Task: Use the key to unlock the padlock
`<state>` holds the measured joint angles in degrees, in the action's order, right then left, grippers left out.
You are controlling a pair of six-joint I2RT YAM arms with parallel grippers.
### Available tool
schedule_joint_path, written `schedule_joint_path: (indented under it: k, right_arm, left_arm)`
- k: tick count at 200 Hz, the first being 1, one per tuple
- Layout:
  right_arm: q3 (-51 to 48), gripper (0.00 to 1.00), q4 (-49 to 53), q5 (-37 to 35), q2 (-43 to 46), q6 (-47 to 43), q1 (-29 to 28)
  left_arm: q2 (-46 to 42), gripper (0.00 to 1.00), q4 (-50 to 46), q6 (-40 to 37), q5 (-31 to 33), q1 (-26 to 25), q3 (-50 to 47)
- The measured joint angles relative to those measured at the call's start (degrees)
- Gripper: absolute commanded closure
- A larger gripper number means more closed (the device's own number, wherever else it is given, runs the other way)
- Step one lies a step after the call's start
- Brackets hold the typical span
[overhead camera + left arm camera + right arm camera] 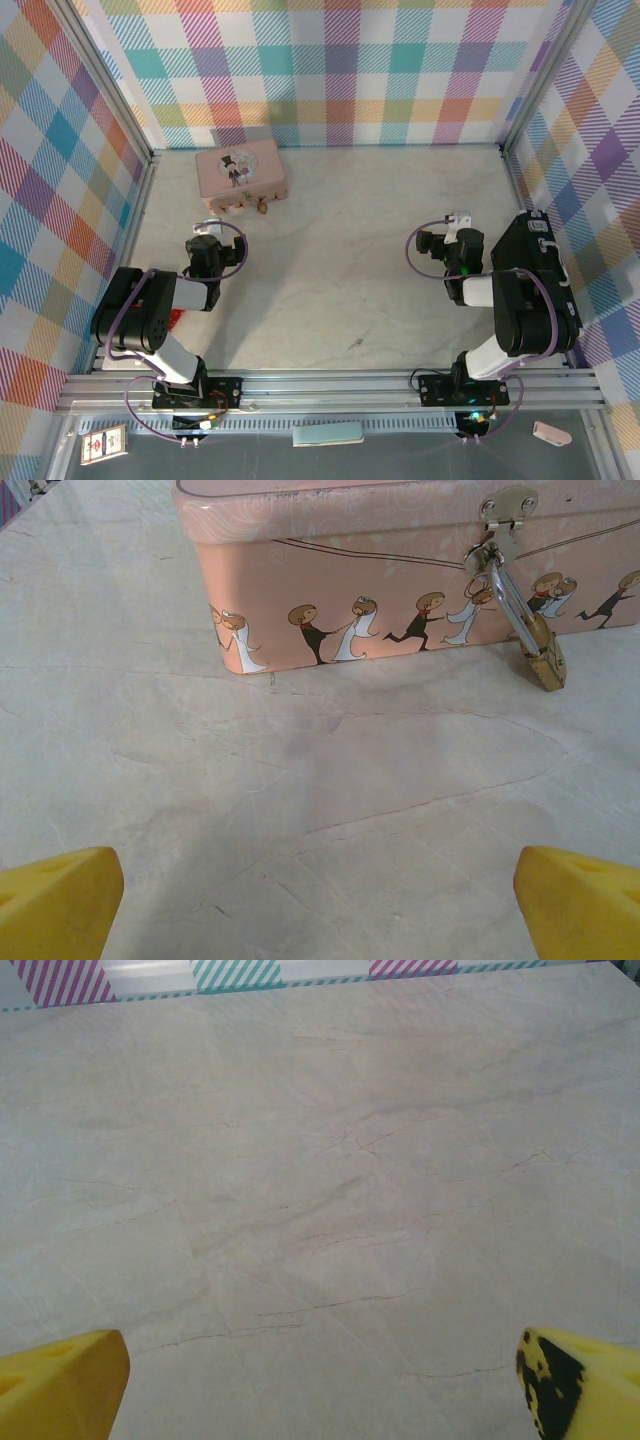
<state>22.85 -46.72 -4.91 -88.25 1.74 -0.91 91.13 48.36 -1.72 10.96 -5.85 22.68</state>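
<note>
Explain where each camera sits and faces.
Top external: overhead behind the bases, looking down at the table; both arms show.
Left wrist: on left gripper, facing pink tin and padlock; yellow fingers show.
Right wrist: on right gripper, facing tabletop and striped wall; yellow fingers show.
Shared: top and left wrist both see tin and padlock.

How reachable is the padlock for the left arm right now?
Probably yes: the padlock hangs at the front of the pink tin, ahead-right of the open left gripper, with bare table between.
</note>
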Motion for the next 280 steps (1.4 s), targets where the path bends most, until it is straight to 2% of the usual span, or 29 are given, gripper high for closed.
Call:
schedule_joint_path:
  k: [75,98,123,153,198,244,280]
  right_arm:
    - [0.00,0.01,0.07,0.02,0.00,0.00,0.00]
    - [1.46,0.01,5.44,0.98,1.99,-0.11,0.00]
    - [3.74,0.01,12.33,2.10,9.03,-0.37,0.00]
    - [6.91,0.01,21.38,5.07,20.13,0.44,0.00]
    - [15.78,0.01,38.60,11.89,32.24,4.28,0.00]
    - [22.56,0.01,52.87,15.06,36.63,18.86,0.00]
    - [27.34,0.01,64.17,16.81,35.19,24.48,0.00]
  left_arm:
    - [-0.24,0.00,-0.09,-0.02,0.04,0.00,-0.02]
    - [-5.35,0.00,-3.65,-0.02,0.68,-0.02,-0.02]
    - [-16.90,0.00,-11.89,1.46,2.47,-0.13,1.29]
    - [-28.06,0.00,-22.53,7.54,3.28,-0.39,5.92]
    - [-37.73,0.00,-47.12,20.15,6.56,-0.44,16.22]
    - [-47.25,0.00,-66.36,28.30,7.30,-0.44,19.54]
    - [-53.31,0.00,-72.63,30.71,0.59,-0.44,18.86]
